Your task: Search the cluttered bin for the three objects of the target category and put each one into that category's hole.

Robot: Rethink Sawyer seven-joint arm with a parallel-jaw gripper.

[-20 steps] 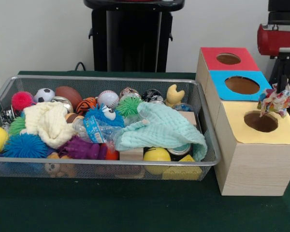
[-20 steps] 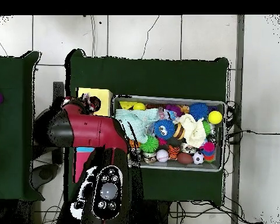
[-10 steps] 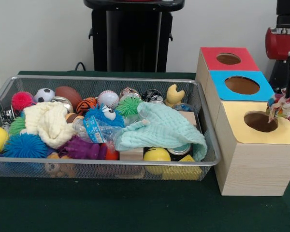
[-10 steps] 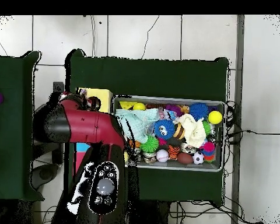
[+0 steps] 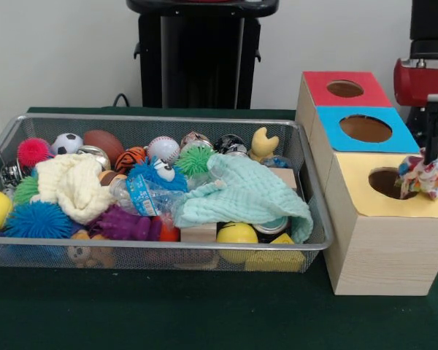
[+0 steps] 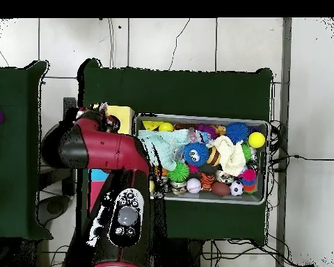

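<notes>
A crumpled multicoloured cloth hangs at the right rim of the round hole in the yellow-topped wooden box. My gripper is straight above it, shut on the cloth's top. In the overhead view the red arm covers the gripper and most of the yellow box. The wire bin holds a mint green cloth, a cream cloth, a plastic bottle and several balls and toys.
Behind the yellow box stand a blue-topped box and a red-topped box, each with a round hole. The bin lies just beside the boxes on the green table cover.
The gripper has carried the multicoloured cloth a little to the right and down, from above the yellow box's hole to its right rim.
</notes>
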